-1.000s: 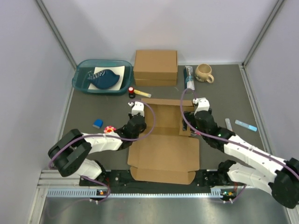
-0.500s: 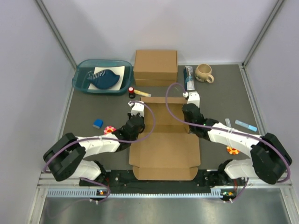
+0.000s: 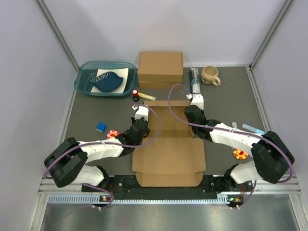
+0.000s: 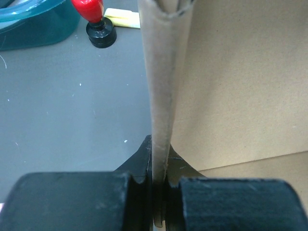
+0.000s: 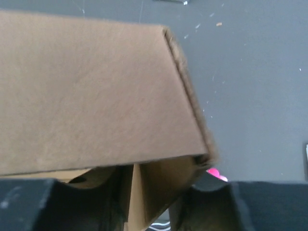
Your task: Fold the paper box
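The paper box [image 3: 168, 154] is a wide brown die-cut sheet lying between my arms. Its left side flap [image 4: 166, 82] stands upright, and my left gripper [image 3: 142, 120] is shut on that flap's top edge. The left wrist view shows the cardboard pinched between my left gripper's [image 4: 161, 185] jaws. My right gripper [image 3: 191, 115] sits over the box's right flap. In the right wrist view a folded flap [image 5: 96, 91] fills the gap between my right gripper's [image 5: 154, 197] jaws and hides most of what lies beyond.
A thicker brown box [image 3: 160, 70] stands at the back, with a teal bin [image 3: 84, 85] to its left and a mug [image 3: 210, 74] and a tube [image 3: 195, 79] to its right. A red-capped bottle [image 3: 135, 95], a blue block [image 3: 100, 127] and flower toys [image 3: 113, 133] [image 3: 239, 154] lie around the box.
My right gripper has swung left and back onto the box's right flap and closed around it. The left gripper keeps its hold on the left flap.
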{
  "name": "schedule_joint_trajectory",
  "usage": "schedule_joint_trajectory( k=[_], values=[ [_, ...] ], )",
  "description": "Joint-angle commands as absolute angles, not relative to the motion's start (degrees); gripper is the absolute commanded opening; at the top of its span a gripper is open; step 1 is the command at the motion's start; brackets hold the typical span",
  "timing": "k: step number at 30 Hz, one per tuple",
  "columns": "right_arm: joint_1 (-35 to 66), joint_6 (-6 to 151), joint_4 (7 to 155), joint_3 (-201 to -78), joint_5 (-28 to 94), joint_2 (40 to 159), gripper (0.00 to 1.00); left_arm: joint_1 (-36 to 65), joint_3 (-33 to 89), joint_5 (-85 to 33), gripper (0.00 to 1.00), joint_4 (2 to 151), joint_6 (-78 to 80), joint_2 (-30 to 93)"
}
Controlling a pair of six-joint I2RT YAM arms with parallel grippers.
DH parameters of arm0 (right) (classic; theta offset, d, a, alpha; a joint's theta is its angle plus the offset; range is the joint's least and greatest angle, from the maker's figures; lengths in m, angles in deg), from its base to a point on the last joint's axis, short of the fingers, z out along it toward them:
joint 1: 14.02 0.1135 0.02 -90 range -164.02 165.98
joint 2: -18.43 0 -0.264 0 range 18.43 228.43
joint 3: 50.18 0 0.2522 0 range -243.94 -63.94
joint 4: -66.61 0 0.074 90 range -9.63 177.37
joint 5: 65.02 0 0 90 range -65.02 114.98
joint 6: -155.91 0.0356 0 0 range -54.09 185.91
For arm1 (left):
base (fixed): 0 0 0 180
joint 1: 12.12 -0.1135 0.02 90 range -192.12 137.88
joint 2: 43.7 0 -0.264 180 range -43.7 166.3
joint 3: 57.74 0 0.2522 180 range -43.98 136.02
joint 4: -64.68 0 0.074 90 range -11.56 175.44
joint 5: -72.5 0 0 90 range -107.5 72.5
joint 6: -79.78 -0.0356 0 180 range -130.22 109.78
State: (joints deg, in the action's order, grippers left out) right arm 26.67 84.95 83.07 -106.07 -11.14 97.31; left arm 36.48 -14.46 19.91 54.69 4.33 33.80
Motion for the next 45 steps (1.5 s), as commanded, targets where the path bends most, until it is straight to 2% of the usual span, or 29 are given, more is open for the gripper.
schedule_joint_trajectory(
  k=[1, 5, 8, 9, 10, 11, 16, 17, 18, 21, 32, 33, 34, 45],
  values=[
    [26.85, 83.40, 85.38, -107.01, -11.23, 99.46, 0.36, 37.98, -12.51, 17.92, 0.00, 50.58, 3.14, 32.59],
    [26.85, 83.57, 85.55, -106.66, -10.61, 100.78, 0.37, 37.98, -12.51, 18.09, 0.00, 50.75, 2.97, 32.33],
    [26.85, 83.57, 85.81, -106.57, -10.61, 101.75, 0.24, 37.89, -12.51, 18.01, 0.00, 50.84, 3.14, 32.42],
    [26.94, 83.57, 86.08, -106.74, -10.79, 102.02, 0.11, 37.89, -12.43, 18.01, 0.00, 50.84, 3.14, 32.50],
    [26.85, 83.66, 86.43, -106.83, -10.96, 102.28, 0.03, 37.98, -12.34, 18.01, 0.00, 50.84, 3.14, 32.51],
    [26.94, 83.83, 86.52, -106.75, -11.31, 102.63, 0.00, 37.89, -12.34, 17.92, 0.00, 51.02, 3.14, 32.59],
    [26.94, 84.62, 86.26, -105.78, -10.53, 101.15, 0.00, 37.89, -11.99, 18.01, 0.00, 51.28, 3.23, 33.03],
    [26.85, 84.71, 86.34, -105.78, -9.83, 100.70, 0.05, 37.89, -11.81, 18.09, 0.00, 51.45, 3.23, 33.29],
    [26.94, 84.89, 86.43, -105.78, -9.65, 99.57, 0.25, 37.89, -11.64, 18.36, 0.00, 52.15, 3.23, 33.47],
    [26.94, 85.68, 87.57, -106.39, -8.86, 97.63, 0.49, 37.89, -10.67, 19.06, 0.00, 53.30, 3.49, 34.35],
    [27.03, 86.12, 89.51, -105.17, -3.42, 87.27, 0.79, 37.98, -7.50, 20.73, 0.00, 58.13, 5.42, 37.86],
    [27.03, 85.86, 89.33, -104.81, -2.27, 86.21, 0.94, 37.98, -7.33, 20.73, 0.00, 58.22, 5.60, 38.21],
    [27.03, 85.42, 89.24, -104.29, -0.52, 85.24, 0.99, 37.98, -7.24, 20.82, 0.00, 58.22, 5.78, 38.48],
    [27.03, 84.10, 90.04, -99.28, 7.58, 65.05, 0.99, 37.98, -6.71, 21.26, 0.00, 58.58, 7.80, 39.89]
  ],
)
